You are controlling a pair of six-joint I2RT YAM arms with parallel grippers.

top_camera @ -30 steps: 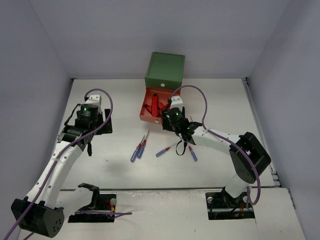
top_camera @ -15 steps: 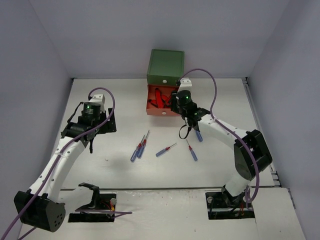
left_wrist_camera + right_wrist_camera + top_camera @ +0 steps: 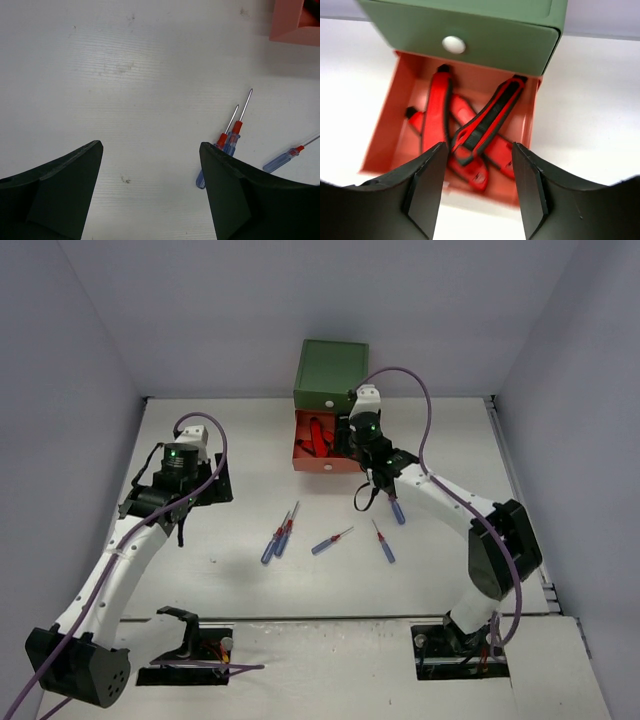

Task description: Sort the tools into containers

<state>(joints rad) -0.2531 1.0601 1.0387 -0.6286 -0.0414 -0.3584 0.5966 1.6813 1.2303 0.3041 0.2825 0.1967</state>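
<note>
The green drawer box (image 3: 331, 374) stands at the back, its white knob (image 3: 453, 44) facing me. Under it the orange-red drawer (image 3: 303, 461) is pulled open and holds several chunky red-handled tools (image 3: 485, 117). My right gripper (image 3: 357, 443) (image 3: 478, 148) hovers open and empty over the drawer's front right. Several thin blue- and red-handled screwdrivers lie on the table: a pair (image 3: 280, 534) (image 3: 227, 142), one (image 3: 330, 540) (image 3: 286, 156), one (image 3: 384, 541), one (image 3: 397, 509). My left gripper (image 3: 188, 508) (image 3: 150, 147) is open and empty, left of the pair. No yellow drawer is in view.
White table (image 3: 230, 570) walled by grey panels at the back and both sides. The right arm's purple cable (image 3: 420, 430) loops above the table beside the drawers. The open drawer's corner (image 3: 295, 27) shows at the top right of the left wrist view.
</note>
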